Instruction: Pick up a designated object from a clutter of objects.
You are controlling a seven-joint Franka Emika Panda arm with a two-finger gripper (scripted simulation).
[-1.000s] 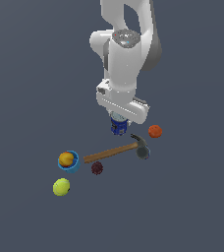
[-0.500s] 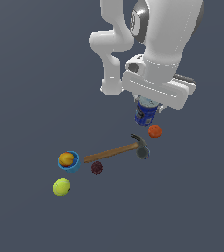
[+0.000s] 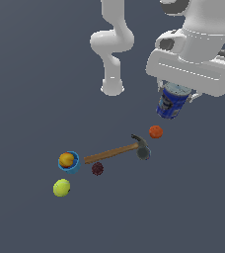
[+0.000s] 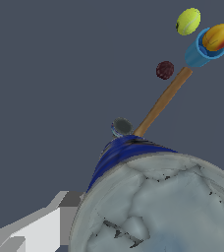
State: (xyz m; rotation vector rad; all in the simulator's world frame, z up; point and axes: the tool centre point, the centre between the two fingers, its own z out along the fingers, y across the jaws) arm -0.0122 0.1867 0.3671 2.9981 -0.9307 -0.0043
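Observation:
The blue can (image 3: 172, 104) with a silver-grey top hangs in the air under the arm's hand, held above the floor at the exterior view's right. My gripper (image 3: 174, 99) is shut on it, and its fingers are mostly hidden by the hand and the can. In the wrist view the can's grey top (image 4: 158, 206) fills the near part of the picture, with its blue side (image 4: 119, 152) showing beyond it and one finger (image 4: 35, 231) beside it. The rest of the clutter lies on the floor below.
On the floor lie a wooden-handled hammer (image 3: 115, 151), an orange-red ball (image 3: 156, 131), a dark red berry (image 3: 97, 168), a blue cup with an orange fruit (image 3: 68, 161) and a yellow-green ball (image 3: 61, 187). The arm's white base (image 3: 112, 86) stands behind.
The gripper has risen and swung toward the exterior view's right with the blue can in it. The floor items have not moved.

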